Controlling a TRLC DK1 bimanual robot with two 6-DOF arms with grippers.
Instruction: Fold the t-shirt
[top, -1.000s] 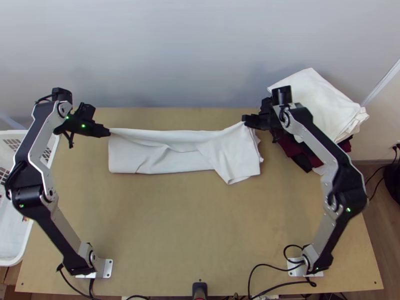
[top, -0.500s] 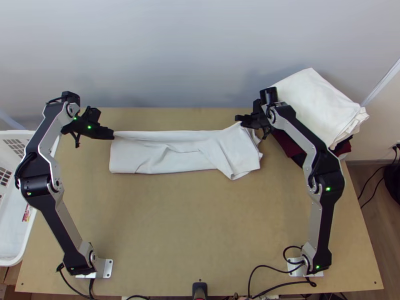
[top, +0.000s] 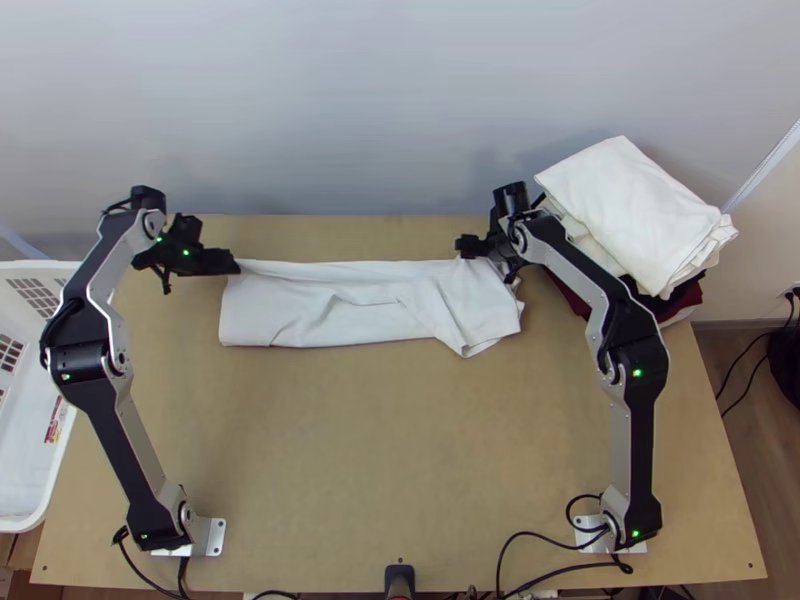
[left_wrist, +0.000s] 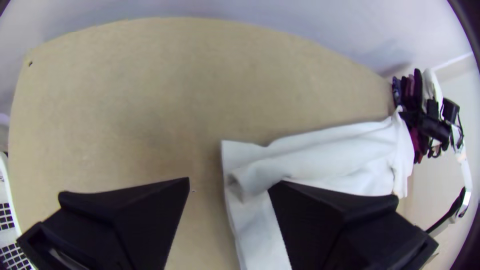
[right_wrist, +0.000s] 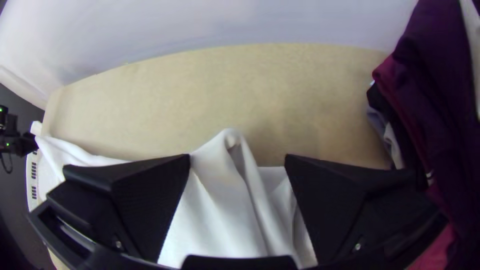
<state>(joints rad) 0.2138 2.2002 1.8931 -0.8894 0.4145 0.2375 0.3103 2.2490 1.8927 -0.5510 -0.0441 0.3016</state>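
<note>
In the top view my left gripper (top: 236, 266) is at the far left corner of the white t-shirt (top: 380, 318), and my right gripper (top: 464, 247) is at its far edge toward the right. The shirt lies as a long folded strip, with creases mid-length and a skewed flap at its right end. In the left wrist view my left gripper (left_wrist: 230, 182) stands open, one finger against a rolled corner of the shirt (left_wrist: 325, 155). My right gripper (right_wrist: 238, 159) is also open in the right wrist view, with a raised peak of the shirt (right_wrist: 220, 200) between its fingers.
A stack of folded clothes (top: 635, 210), white over dark red and black, sits at the table's far right, close to the right arm. A white basket (top: 50, 480) stands at the left edge. Bare tabletop (top: 400, 450) stretches in front of the shirt.
Both grippers have moved inward: the left a little to the right, the right to the left along the shirt's far edge. The right flap's near corner has shifted slightly away from the table's near edge.
</note>
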